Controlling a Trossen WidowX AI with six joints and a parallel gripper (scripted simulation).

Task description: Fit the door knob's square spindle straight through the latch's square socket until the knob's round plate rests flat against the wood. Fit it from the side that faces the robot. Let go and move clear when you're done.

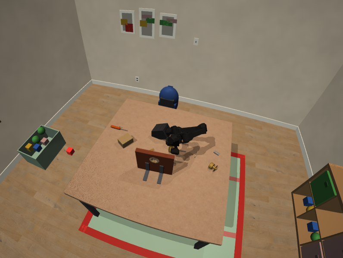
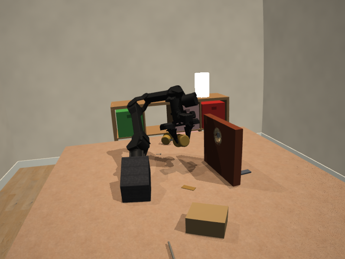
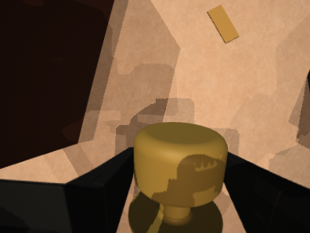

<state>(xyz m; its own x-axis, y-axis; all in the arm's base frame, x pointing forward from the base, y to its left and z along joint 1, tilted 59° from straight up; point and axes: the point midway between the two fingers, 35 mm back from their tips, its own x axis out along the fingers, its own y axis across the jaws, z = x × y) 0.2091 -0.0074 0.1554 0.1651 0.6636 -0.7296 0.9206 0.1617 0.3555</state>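
Observation:
My gripper (image 1: 173,150) (image 2: 182,137) (image 3: 177,155) is shut on the brass door knob (image 1: 170,149) (image 2: 183,140) (image 3: 180,168) and holds its rounded head above the table. The grey spindle (image 1: 182,151) points right in the top view, roughly along the board rather than at it; it is hidden in the other views. The red-brown wooden board (image 1: 140,163) (image 2: 222,156) (image 3: 47,78) stands upright, apart from the knob. Its round latch (image 1: 154,160) (image 2: 217,136) is near the top; in the exterior view it shows on the robot's side.
A second brass knob (image 1: 213,166) (image 2: 166,138) lies on the table beyond my gripper. Dark feet (image 1: 146,174) support the board. A tan block (image 1: 125,140) (image 2: 206,214), a thin brass-coloured plate (image 2: 188,187) (image 3: 223,24), a screwdriver (image 1: 115,127) and a small metal piece (image 1: 218,153) also lie there.

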